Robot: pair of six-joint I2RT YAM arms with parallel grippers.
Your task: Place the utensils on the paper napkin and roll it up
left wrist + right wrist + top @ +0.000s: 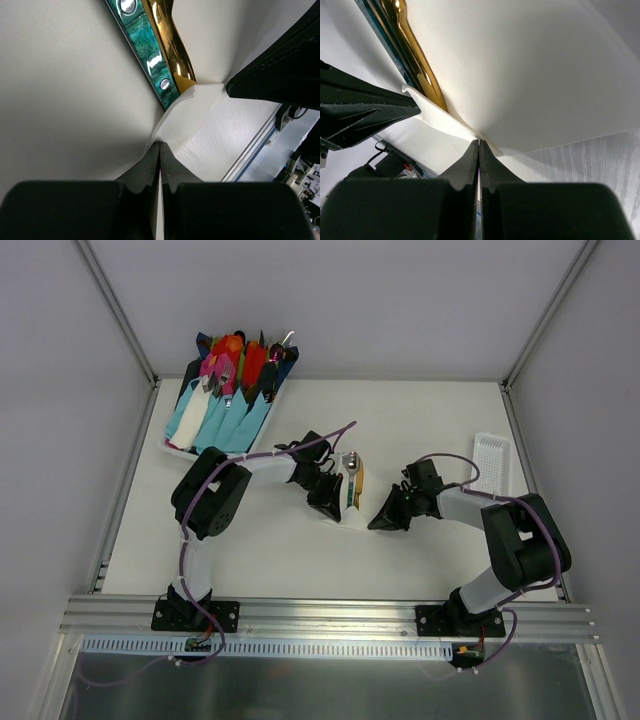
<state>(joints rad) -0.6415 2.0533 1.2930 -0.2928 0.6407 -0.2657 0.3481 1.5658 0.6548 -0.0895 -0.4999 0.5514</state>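
We see both tools w/ fingers pressed together: the left gripper (160,150) nips an edge of the paper napkin (200,120), and the right gripper (479,146) nips the same sheet close by, so that edge stands up off the table (300,550) in a fold. The 2 utensils (353,480), a golden piece (172,45) and a teal-handled piece (145,45) w/ 2 silver rivets, lie side by side, touching, on the napkin at mid-table, their near ends meeting the raised fold.
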